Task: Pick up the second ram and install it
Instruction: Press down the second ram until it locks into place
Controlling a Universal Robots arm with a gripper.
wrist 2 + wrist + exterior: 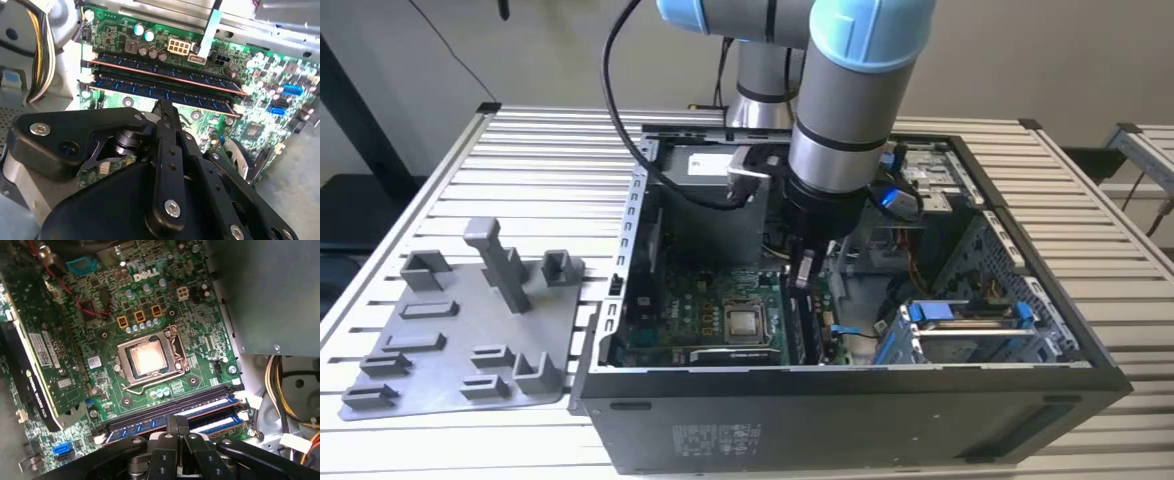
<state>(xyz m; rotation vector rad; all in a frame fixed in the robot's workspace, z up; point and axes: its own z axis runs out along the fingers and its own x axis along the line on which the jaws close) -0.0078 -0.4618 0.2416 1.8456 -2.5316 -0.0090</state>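
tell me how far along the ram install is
Done: the first ram sits in its slot, and the second ram stands in the slot beside it. In hand: the shut gripper rests its tips on the second ram's top edge. Left: whether it is fully seated cannot be told.

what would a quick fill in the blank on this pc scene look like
1. The gripper reaches down into the open computer ___.
2. The grey tray lies on the exterior view's ___ of the case.
3. Counting the second ram, ___ memory strips sit in the green board's slots.

Missing words: case; left; two
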